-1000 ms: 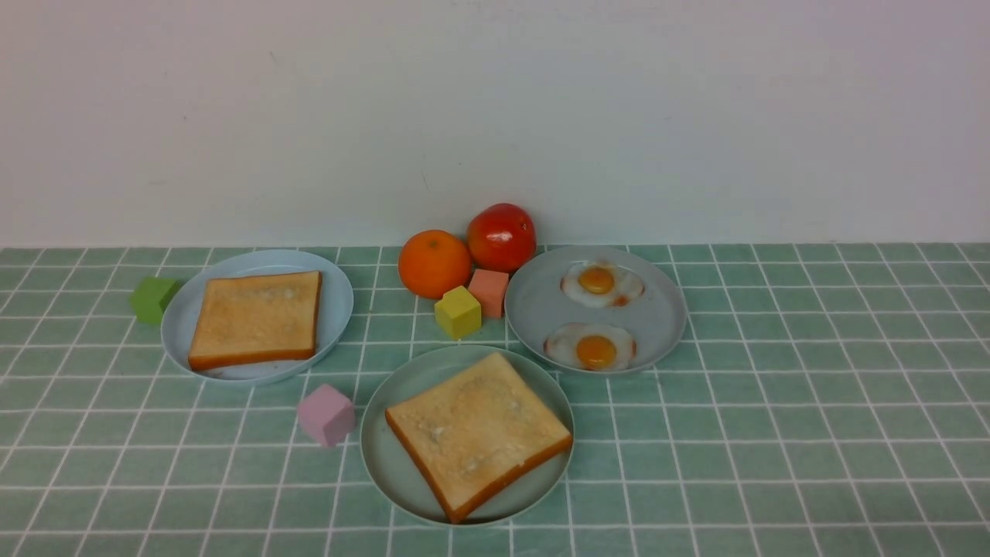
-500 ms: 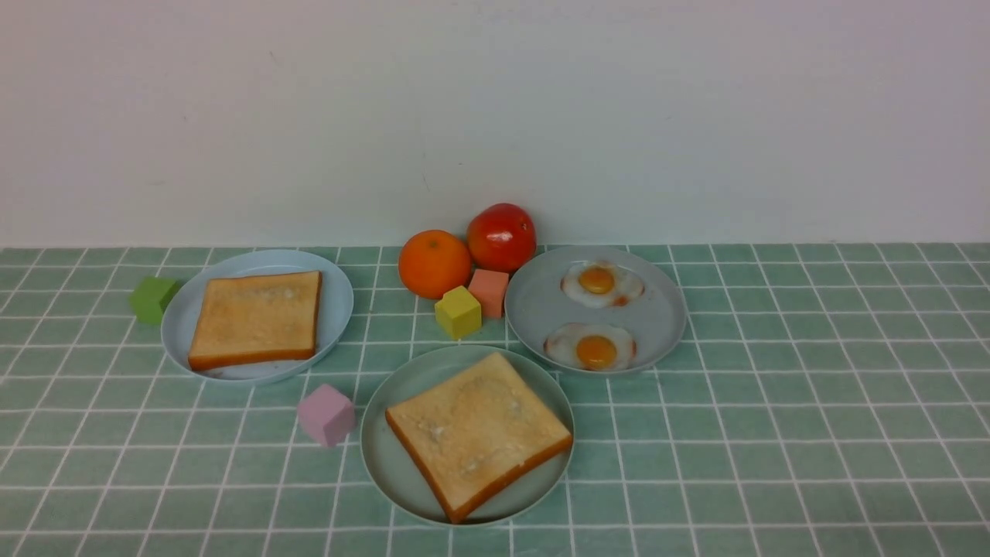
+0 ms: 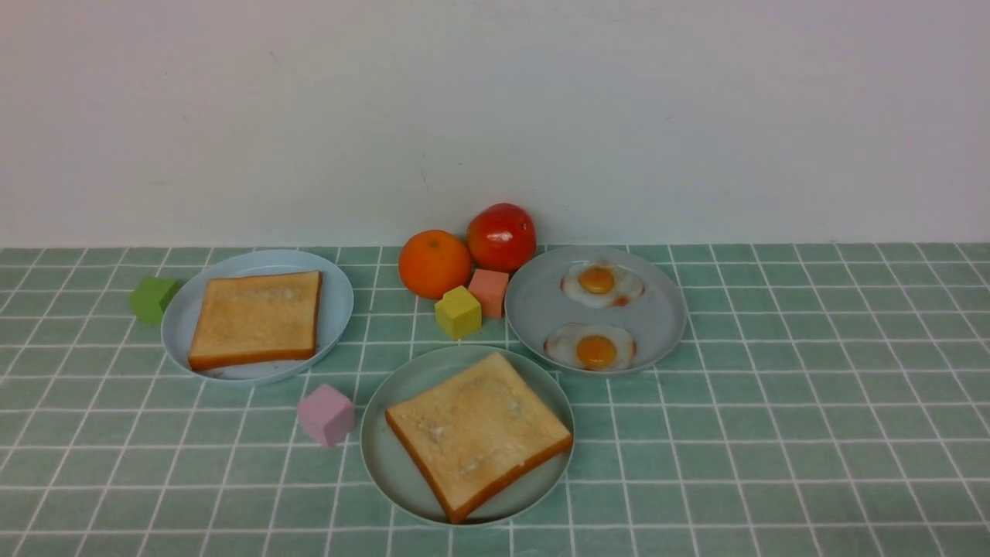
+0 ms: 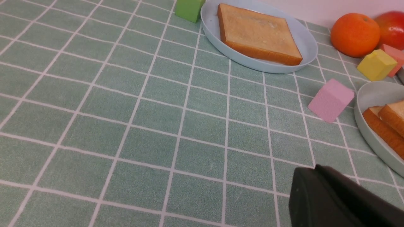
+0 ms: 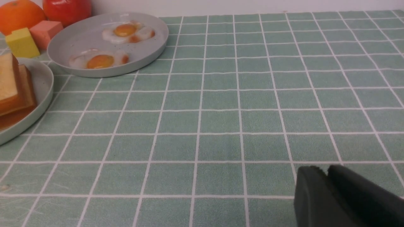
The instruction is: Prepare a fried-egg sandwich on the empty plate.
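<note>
Left gripper point(image 4: 311, 176) sat low over bare tablecloth point(image 4: 126, 126), fingers pressed together, holding nothing. Right gripper point(image 5: 325, 173) also low over the cloth, well apart from the plates; its dark fingers looked almost together with a thin gap, but the view was too partial to tell if it was parted or closed; nothing between them. Neither arm showed in the front view.

Mint-green plate point(image 3: 387, 464) was nearest the robot, centre, with a toast stack point(image 3: 478, 432) on it: the wrist views showed two slices stacked, any egg between them probably hidden. Pink cube point(image 3: 326, 415) just beside that plate on the left. Light-blue plate point(image 3: 336, 302) further back left held one toast slice point(image 3: 255, 319); green cube point(image 3: 153, 299) touching or nearly touching its far left rim. Blue-grey plate point(image 3: 534, 309) back right held two fried eggs point(image 3: 592, 346). Between the back plates: orange point(image 3: 434, 263), tomato point(image 3: 501, 237), yellow cube point(image 3: 458, 312), salmon cube point(image 3: 489, 291), clustered close
</note>
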